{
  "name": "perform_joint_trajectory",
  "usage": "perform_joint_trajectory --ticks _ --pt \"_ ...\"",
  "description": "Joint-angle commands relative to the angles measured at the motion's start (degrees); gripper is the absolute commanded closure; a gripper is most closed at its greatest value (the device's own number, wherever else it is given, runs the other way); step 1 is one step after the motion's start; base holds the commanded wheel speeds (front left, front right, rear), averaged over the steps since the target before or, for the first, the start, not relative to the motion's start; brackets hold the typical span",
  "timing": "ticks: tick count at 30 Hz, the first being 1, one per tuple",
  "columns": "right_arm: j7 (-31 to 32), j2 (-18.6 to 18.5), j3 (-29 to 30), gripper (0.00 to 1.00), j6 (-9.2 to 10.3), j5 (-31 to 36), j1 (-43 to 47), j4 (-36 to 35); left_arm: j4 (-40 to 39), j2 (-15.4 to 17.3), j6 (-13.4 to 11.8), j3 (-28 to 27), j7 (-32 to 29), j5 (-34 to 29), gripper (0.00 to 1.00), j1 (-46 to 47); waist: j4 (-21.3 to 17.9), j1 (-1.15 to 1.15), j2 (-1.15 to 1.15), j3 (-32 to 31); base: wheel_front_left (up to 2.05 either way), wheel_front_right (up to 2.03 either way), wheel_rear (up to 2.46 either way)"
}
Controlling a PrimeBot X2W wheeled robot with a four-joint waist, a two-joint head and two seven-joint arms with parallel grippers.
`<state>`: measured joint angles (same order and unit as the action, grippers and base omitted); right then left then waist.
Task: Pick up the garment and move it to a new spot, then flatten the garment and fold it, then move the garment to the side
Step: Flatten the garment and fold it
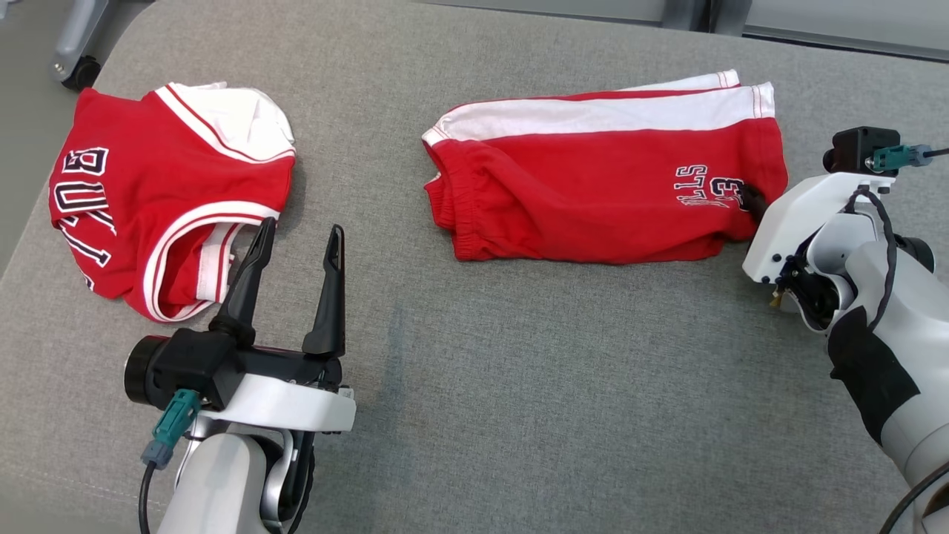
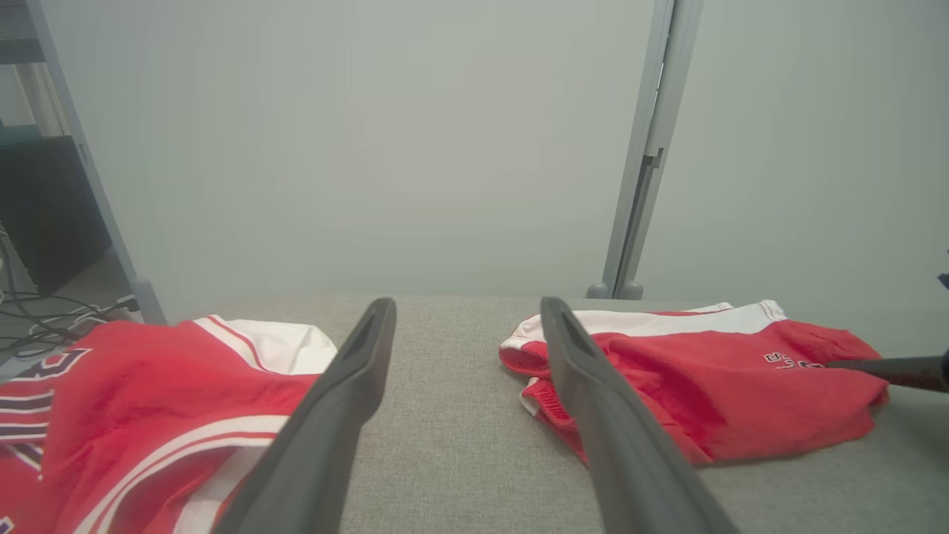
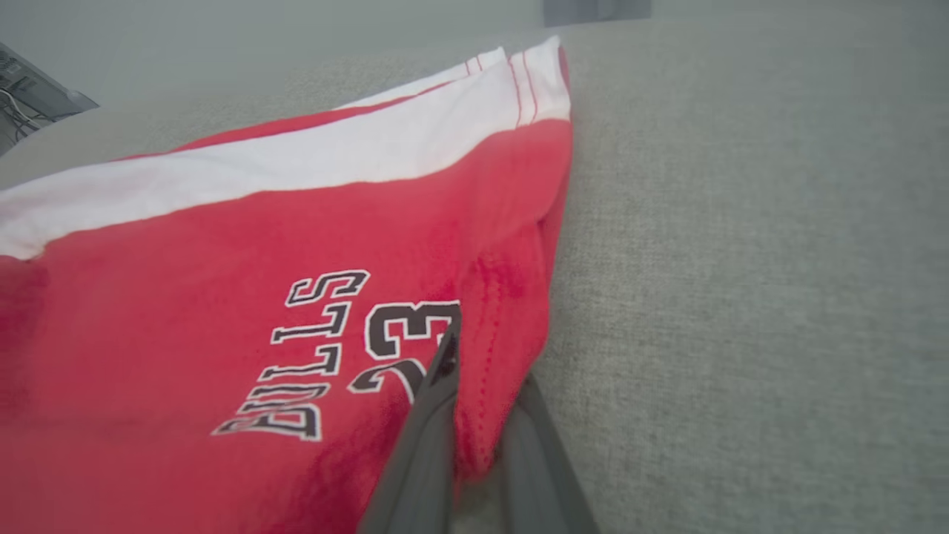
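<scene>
The soft red knit shorts with a white side stripe [image 1: 593, 193] lay on the grey fabric-covered worktop [image 1: 519, 386], right of centre and well apart from a rumpled red and white basketball jersey [image 1: 170, 185] at the far left. I judged the shorts light, limp and not slippery: they would sag and unfold if lifted by a single layer. So the stacked layers at the leg hem were the place to take hold, and my right pincer [image 1: 752, 199] was clamped on that hem edge, just beside the black and white "BULLS 23" print, with one finger on top of the cloth and the other tucked under it. My left pincer [image 1: 301, 227] stood with its fingers wide apart, holding nothing, close to the jersey's lower edge; whether it touched the cloth I could not tell.

The shorts looked already folded in half lengthwise, with the gathered elastic waistband toward the jersey and the white stripe along the far edge. The cloth lay fairly flat, with slight puckers near the waistband and near my grip. Moving them aside seemed to be what remained.
</scene>
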<state>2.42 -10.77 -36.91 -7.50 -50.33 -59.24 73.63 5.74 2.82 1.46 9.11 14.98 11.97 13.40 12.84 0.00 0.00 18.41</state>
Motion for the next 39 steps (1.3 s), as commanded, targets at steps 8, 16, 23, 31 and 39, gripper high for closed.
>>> perform_joint_trajectory --ticks 8,16,23,31,39 --pt "-1.85 -0.17 -1.15 1.00 0.01 -2.48 3.86 -4.16 1.30 0.16 0.32 -1.11 0.21 -0.89 0.00 -1.25 -1.99 0.00 0.00 -3.74 0.00 0.00 0.00" --pt "-1.37 -1.94 -4.15 1.00 0.00 -7.33 10.60 -13.16 2.21 0.19 0.53 -1.59 0.21 -1.45 0.00 -2.89 -4.81 0.00 0.00 -7.56 0.00 0.00 0.00" --pt "-2.10 -5.21 -7.98 1.00 0.01 -10.81 17.48 -20.01 2.16 0.19 0.64 -2.55 0.21 -2.01 0.00 -4.73 -7.32 0.00 0.00 -9.92 0.00 0.00 0.00" --pt "-3.31 -7.28 -10.90 1.00 0.01 -12.83 20.83 -22.38 1.97 0.19 1.11 -3.32 0.21 -2.51 0.00 -5.83 -9.98 0.00 0.00 -11.08 0.00 0.00 0.00" --pt "-6.21 -6.13 -13.49 1.00 0.01 -11.61 19.26 -18.66 2.56 0.19 1.46 -2.82 0.21 -2.26 0.00 -5.09 -10.31 0.00 0.00 -11.46 0.00 0.00 0.00"
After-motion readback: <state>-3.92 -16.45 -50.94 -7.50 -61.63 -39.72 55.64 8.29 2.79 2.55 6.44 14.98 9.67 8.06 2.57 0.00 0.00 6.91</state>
